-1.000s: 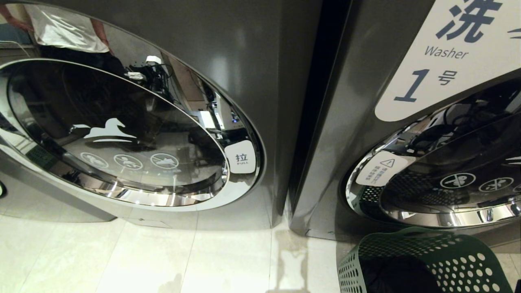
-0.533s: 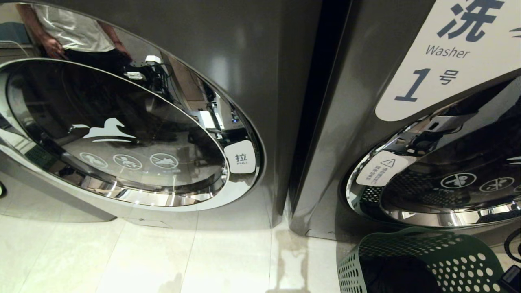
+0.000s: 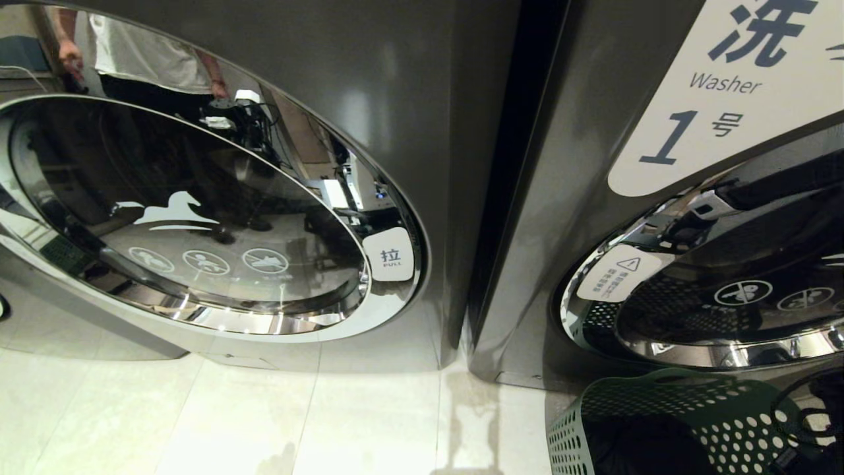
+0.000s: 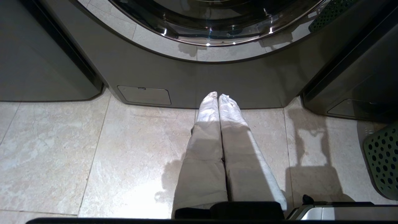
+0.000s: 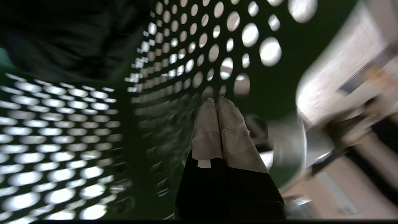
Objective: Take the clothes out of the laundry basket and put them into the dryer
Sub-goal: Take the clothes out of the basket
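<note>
Closed and empty, the right gripper (image 5: 216, 102) hangs inside the laundry basket (image 5: 62, 130), beside dark clothes (image 5: 68, 34): probably soft, light, best pinched at a raised fold.

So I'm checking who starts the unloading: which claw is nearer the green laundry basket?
Right. The right claw is shut and inside the laundry basket, near its holed wall. The left claw is shut over the floor tiles, by the machine's base, with the basket off to one side.
</note>
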